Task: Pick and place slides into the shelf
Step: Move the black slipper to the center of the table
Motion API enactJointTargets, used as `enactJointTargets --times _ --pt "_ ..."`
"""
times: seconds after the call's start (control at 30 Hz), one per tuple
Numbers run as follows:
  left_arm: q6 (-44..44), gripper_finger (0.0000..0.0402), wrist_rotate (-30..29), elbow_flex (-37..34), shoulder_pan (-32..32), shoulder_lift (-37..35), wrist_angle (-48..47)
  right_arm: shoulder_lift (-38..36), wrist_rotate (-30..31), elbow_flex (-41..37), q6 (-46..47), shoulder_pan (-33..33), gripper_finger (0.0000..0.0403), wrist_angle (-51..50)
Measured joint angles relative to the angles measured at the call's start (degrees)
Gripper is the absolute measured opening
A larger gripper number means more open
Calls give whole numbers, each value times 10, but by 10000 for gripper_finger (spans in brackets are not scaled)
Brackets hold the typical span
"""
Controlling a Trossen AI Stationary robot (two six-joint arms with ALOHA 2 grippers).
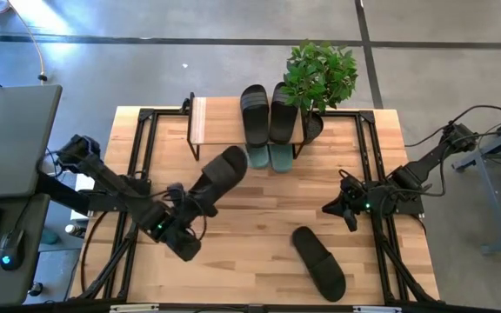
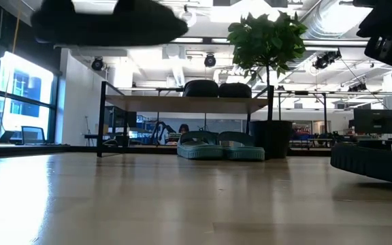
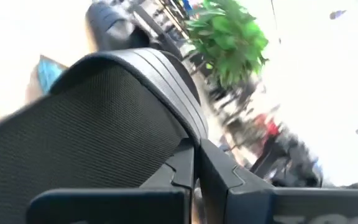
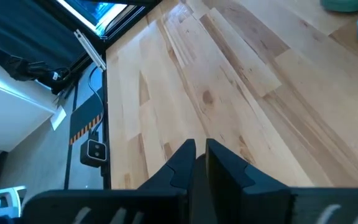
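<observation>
Two slides (image 1: 268,113) atop shelf (image 1: 200,120)

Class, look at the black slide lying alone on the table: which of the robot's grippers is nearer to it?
Right. The right gripper hovers shut, just beyond the lone black slide. The left gripper is farther across the table, holding another black slide.

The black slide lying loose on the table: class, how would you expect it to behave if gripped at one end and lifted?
The loose slide looks like moulded rubber, so probably light with slight sag. The slide held by the left hand sticks out without drooping, suggesting fair stiffness. Lying flat, it should not roll.
</observation>
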Motion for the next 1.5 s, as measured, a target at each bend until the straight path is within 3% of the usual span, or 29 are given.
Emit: enactJointTargets --times 0.17,0.4,0.8,1.03,1.17,1.5 --pt "-8 0 3 -37 50 47 121 0 0 0 19 0 30 -3" --pt "-8 0 14 -33 109 102 166 1 -14 0 59 0 30 -6" --pt "26 0 110 -33 118 123 128 1 -32 0 57 0 30 -26" --pt "100 0 38 -22 76 117 135 1 -32 0 37 0 30 -34" --pt "158 0 115 -10 81 118 135 1 -36 0 36 0 30 -39" --pt "19 0 181 -8 98 162 41 0 -47 0 51 0 30 -43"
